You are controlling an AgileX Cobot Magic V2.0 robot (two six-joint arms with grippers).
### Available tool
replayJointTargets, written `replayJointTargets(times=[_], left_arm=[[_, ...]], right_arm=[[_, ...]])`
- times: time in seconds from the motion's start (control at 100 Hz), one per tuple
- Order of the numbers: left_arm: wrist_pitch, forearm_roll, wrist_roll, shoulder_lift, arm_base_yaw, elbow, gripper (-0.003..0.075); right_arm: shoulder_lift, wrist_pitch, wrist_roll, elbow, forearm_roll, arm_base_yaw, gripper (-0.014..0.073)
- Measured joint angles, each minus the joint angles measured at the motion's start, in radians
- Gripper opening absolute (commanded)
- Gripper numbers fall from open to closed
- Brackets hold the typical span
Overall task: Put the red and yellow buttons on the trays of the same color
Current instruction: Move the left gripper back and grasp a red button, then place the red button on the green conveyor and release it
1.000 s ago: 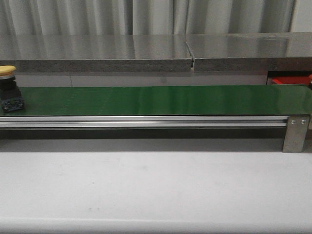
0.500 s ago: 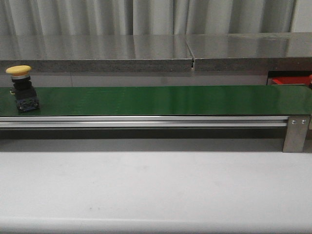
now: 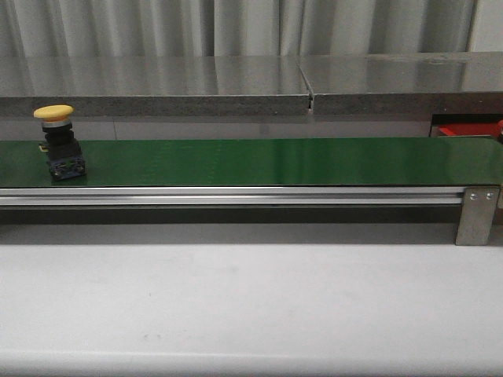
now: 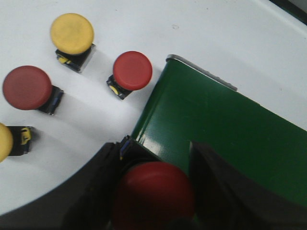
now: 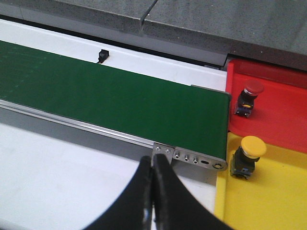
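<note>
A yellow button [image 3: 59, 145] on a black base stands upright at the left end of the green belt [image 3: 275, 161]. In the left wrist view my left gripper [image 4: 154, 158] is shut on a red button [image 4: 153, 191], held over the belt's end [image 4: 216, 124]. My right gripper [image 5: 153, 167] is shut and empty, over the white table in front of the belt's right end. The red tray [image 5: 283, 120] holds a red button [image 5: 252, 91]. The yellow tray [image 5: 268, 201] holds a yellow button [image 5: 252, 148]. Neither gripper shows in the front view.
Loose buttons stand on the white table beside the belt's left end: yellow [image 4: 72, 33], red [image 4: 133, 71], dark red [image 4: 27, 87], and a yellow one at the frame edge [image 4: 4, 141]. A steel bracket [image 3: 477, 214] caps the belt's right end. A grey counter [image 3: 236, 86] runs behind.
The yellow button has travelled to the right along the belt, from the frame's left edge. Nothing else in the front view has moved.
</note>
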Motion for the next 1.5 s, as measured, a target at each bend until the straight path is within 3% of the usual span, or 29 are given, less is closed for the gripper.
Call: replayJointTargets(times=[0.36,0.67,0.9,1.04,1.25,1.5], left_arm=[[-0.019,-0.01,0.0,0.073,-0.075,0.0,0.0236],[-0.016,-0.012,0.026,0.09,-0.075,0.001,0.0504],[-0.015,-0.014,0.032,0.088,-0.075,0.001,0.0497],[-0.019,-0.014,0.082,0.041,-0.095,0.001,0.041],[-0.019,-0.016,0.144,-0.075,-0.156,0.001,-0.0019],[-0.019,-0.012,0.195,-0.208,-0.245,0.075,-0.002]], right_arm=[[0.0,0.0,0.0,0.0,0.0,0.0,-0.0067],[0.0,0.0,0.0,0.002,0.0,0.0,-0.0067],[0.0,0.0,0.0,0.002,0.0,0.0,-0.0067],[0.0,0.0,0.0,0.002,0.0,0.0,-0.0067],[0.0,0.0,0.0,0.002,0.0,0.0,-0.0067],[0.0,0.0,0.0,0.002,0.0,0.0,-0.0067]])
